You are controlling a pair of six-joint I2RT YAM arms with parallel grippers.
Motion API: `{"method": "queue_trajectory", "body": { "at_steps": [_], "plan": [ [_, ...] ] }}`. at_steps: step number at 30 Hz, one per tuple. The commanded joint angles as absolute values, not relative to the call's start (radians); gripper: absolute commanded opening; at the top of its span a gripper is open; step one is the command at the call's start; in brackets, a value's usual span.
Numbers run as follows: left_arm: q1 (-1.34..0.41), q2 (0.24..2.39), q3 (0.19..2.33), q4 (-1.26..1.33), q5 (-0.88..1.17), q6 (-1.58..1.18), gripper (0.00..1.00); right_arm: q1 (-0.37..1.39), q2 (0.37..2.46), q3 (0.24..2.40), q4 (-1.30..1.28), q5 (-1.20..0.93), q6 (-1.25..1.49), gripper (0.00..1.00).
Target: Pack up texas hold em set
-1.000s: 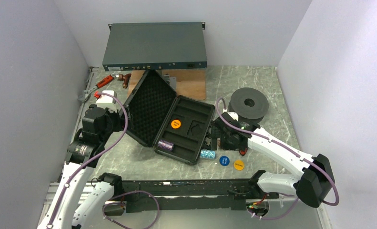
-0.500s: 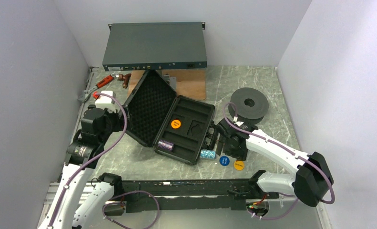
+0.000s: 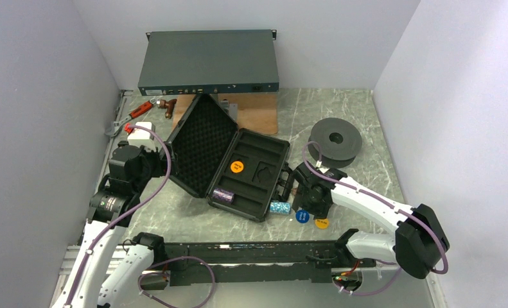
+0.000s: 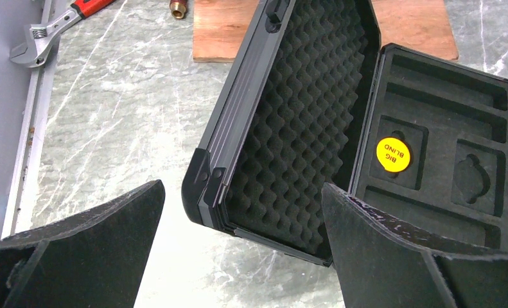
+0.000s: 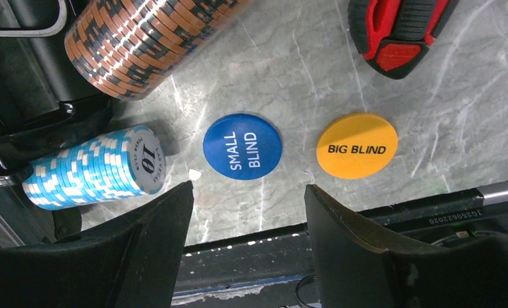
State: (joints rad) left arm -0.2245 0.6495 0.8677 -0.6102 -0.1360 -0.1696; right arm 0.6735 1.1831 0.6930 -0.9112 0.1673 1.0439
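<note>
Right gripper [image 5: 248,192] spread wide, framing the blue disc [image 5: 242,146]; yellow disc [image 5: 357,145] at that disc's three o'clock, teal roll [image 5: 94,168] at nine.

The right gripper [image 5: 245,192] has been moved away from the case [image 3: 271,146] and lowered towards the blue disc [image 5: 243,145]. The left gripper [image 4: 241,192] has stayed still.

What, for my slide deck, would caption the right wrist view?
Open right gripper hovers over a blue disc, beside a yellow disc, teal chip roll and brown chip roll.
</note>
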Motion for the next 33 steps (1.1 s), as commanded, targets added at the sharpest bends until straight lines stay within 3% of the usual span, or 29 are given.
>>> {"method": "queue_trajectory", "body": {
  "at_steps": [1,33],
  "plan": [
    [-0.22,0.641,0.862,-0.58,-0.126,-0.16,0.99,0.669,1.199,0.68,-0.838,0.146,1.056,0.66],
    [-0.221,0.635,0.865,-0.583,-0.123,-0.163,0.99,0.669,1.315,0.666,-0.784,0.186,1.039,0.65]
  ]
}}
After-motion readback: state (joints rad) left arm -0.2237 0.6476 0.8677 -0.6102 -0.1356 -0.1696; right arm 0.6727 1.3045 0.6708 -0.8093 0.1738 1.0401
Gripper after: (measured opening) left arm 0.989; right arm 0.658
